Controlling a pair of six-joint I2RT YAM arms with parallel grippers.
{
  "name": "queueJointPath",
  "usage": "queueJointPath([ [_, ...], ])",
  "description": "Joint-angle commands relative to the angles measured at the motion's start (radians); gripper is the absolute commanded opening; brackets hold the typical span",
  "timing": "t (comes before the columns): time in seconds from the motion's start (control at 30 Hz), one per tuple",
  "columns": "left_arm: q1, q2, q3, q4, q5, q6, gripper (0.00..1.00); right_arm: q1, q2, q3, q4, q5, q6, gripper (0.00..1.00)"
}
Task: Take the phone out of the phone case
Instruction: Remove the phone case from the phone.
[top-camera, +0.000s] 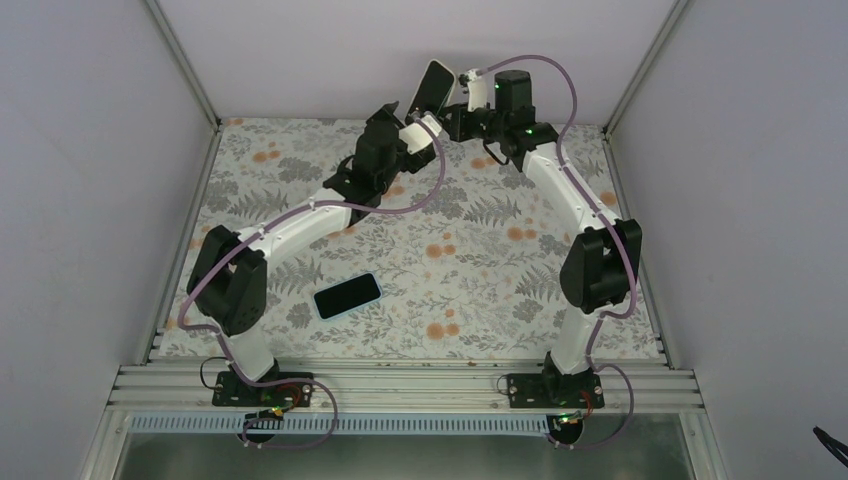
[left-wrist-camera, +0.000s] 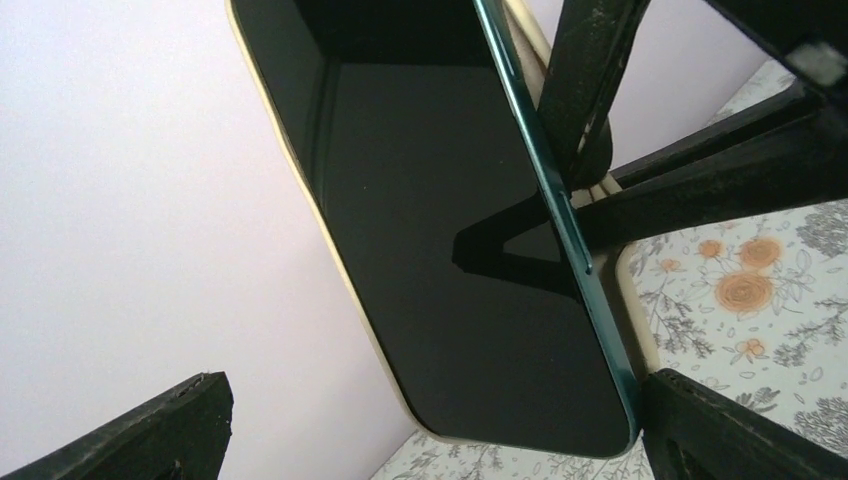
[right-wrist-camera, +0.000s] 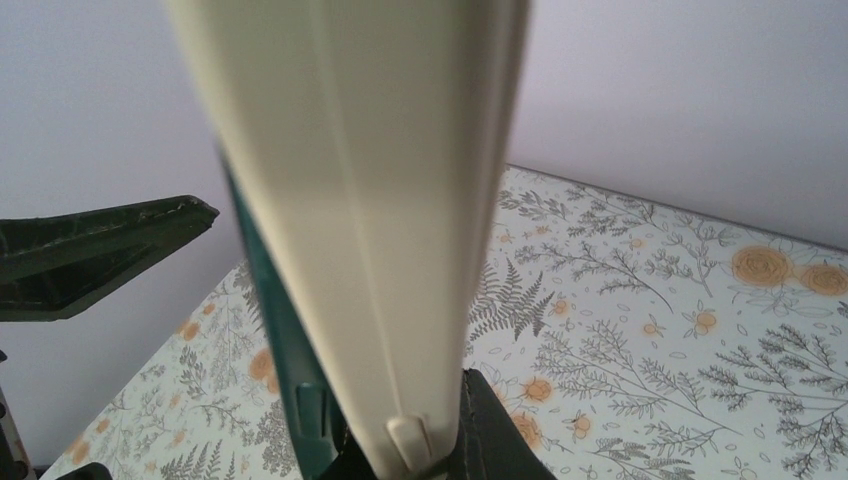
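From my seat the floral bench (top-camera: 500, 260) fills the top view, both arms reaching to its far edge. There the right arm (top-camera: 575, 200) holds the phone (left-wrist-camera: 450, 250), dark screen and teal edge, with one long edge out of its cream phone case (right-wrist-camera: 380, 200), tilted and well above the bench. The right pincer (top-camera: 452, 103) is clamped narrow on the half-cased phone. The left pincer (left-wrist-camera: 430, 400) gapes wide, one finger on each side of the phone's lower end. A second handset (top-camera: 348, 296) lies flat near the left arm's base.
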Motion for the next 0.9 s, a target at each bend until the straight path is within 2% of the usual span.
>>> queueJointPath([
  [0.0,-0.002,0.025,-0.002,0.166,-0.169,0.04,1.0,0.015,-0.022,0.013,0.06,-0.048,0.013,0.03],
  [0.1,-0.009,0.058,-0.039,0.369,-0.316,0.165,1.0,0.019,-0.011,0.019,0.044,-0.108,0.007,0.03],
  [0.17,-0.012,0.085,-0.102,0.611,-0.384,0.34,1.0,0.02,0.002,0.018,0.028,-0.192,-0.01,0.03],
  [0.23,-0.01,0.131,-0.131,0.935,-0.417,0.526,1.0,0.021,0.014,0.022,-0.014,-0.291,-0.047,0.03],
  [0.3,-0.002,0.168,-0.128,1.095,-0.424,0.642,1.0,0.025,0.027,0.035,-0.082,-0.361,-0.103,0.03],
  [0.43,0.004,0.194,-0.078,1.104,-0.431,0.654,1.0,0.037,0.102,0.147,-0.316,-0.452,-0.249,0.03],
  [0.6,0.01,0.226,-0.037,1.161,-0.437,0.687,1.0,0.056,0.056,0.073,-0.369,-0.48,-0.341,0.03],
  [0.7,0.019,0.206,-0.061,1.169,-0.409,0.646,0.99,0.066,0.046,0.07,-0.461,-0.503,-0.438,0.03],
  [0.87,0.014,0.201,-0.067,1.162,-0.398,0.623,0.78,0.086,0.054,0.074,-0.623,-0.51,-0.568,0.03],
])
